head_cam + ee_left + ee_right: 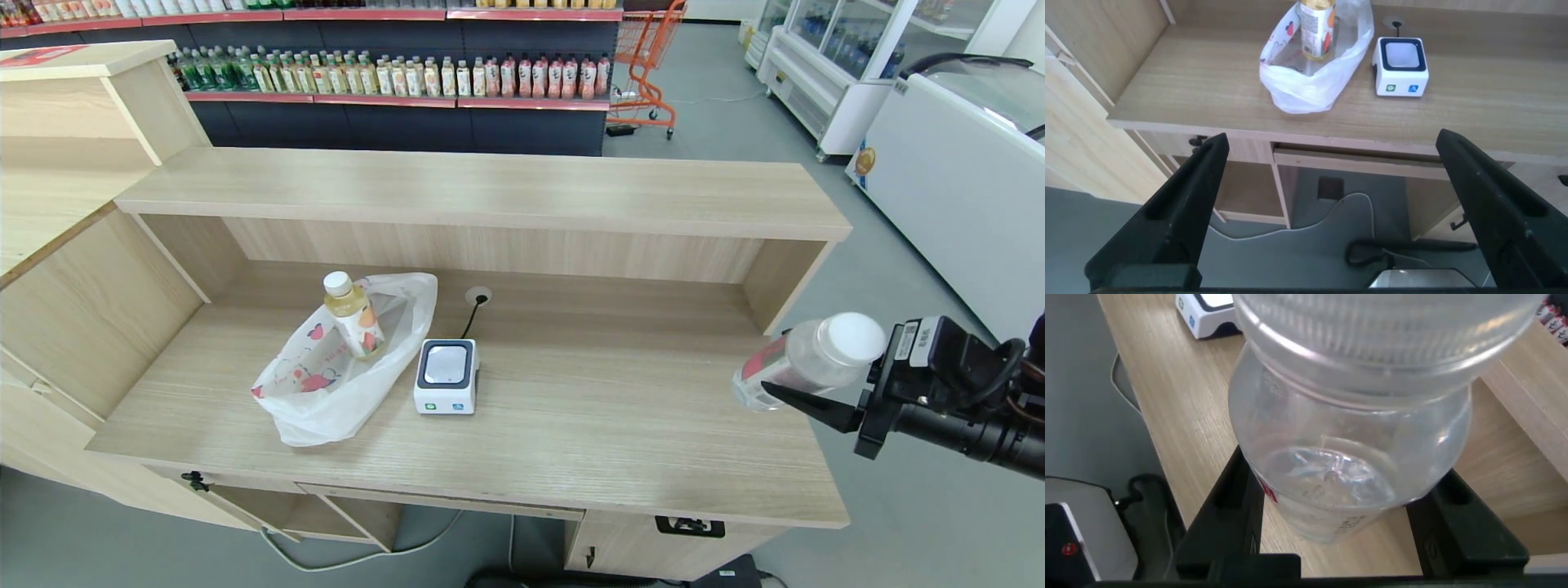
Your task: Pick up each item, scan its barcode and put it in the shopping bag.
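Bag (pixel 314 412) holds tea bottle (pixel 353 318); right gripper (pixel 796 384) clamps clear bottle (pixel 808 355); left gripper (pixel 1333 140) spread wide

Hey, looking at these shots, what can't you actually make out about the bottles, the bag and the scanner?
Clear bottle: barcode, head and right wrist views, only part of the label shows.
Tea bottle: base, head view, hidden inside the shopping bag; cap, left wrist view, cut off by the edge.
Scanner: window contents, head view, too small.
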### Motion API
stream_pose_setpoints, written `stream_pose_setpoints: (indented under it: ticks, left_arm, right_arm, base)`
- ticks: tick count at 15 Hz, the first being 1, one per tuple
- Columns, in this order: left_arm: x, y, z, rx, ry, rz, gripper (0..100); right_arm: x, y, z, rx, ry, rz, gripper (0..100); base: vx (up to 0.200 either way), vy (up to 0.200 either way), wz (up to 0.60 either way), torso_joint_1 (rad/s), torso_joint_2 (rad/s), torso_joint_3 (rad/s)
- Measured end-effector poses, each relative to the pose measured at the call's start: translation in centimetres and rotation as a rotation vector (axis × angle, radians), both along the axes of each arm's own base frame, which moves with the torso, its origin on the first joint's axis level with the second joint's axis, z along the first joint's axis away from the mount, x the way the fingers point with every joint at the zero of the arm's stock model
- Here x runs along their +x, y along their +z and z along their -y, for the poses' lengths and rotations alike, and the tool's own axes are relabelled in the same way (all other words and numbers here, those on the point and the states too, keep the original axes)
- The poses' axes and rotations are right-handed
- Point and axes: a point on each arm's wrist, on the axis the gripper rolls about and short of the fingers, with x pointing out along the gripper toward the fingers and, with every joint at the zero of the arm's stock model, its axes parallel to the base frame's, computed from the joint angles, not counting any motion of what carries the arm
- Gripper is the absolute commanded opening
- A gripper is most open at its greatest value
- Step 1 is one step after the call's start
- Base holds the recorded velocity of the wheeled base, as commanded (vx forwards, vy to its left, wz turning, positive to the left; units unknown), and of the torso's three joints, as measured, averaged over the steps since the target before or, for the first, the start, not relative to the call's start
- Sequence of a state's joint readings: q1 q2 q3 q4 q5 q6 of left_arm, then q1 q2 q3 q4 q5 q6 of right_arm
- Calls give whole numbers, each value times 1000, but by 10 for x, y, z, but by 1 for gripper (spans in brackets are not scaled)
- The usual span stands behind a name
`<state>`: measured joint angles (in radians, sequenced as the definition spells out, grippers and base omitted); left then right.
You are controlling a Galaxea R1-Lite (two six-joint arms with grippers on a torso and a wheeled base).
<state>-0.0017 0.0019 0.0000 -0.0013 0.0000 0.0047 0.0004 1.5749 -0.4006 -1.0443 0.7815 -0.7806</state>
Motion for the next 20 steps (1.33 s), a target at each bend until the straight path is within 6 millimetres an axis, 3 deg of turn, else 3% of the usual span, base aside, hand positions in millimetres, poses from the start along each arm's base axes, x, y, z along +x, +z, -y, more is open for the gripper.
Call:
stream_pose_setpoints:
  ticks: [4,8,11,20]
  left_arm:
    - [0,0,0,1,0,0,100]
    - [0,0,0,2,0,0,100]
    - [0,0,0,1,0,0,100]
    - [0,0,0,-3,0,0,100]
  right_arm:
    - [-4,-5,0,-2,2,-18,0]
    - [-8,-7,0,-2,4,-25,0]
    - [-9,-6,0,-2,5,-21,0]
    - [-8,-4,0,3,8,-20,0]
  base:
    - [0,0,0,0,0,0]
    - [200,0,0,-4,-1,4]
    - [0,0,0,0,0,0]
    - [0,200,0,-1,3,3]
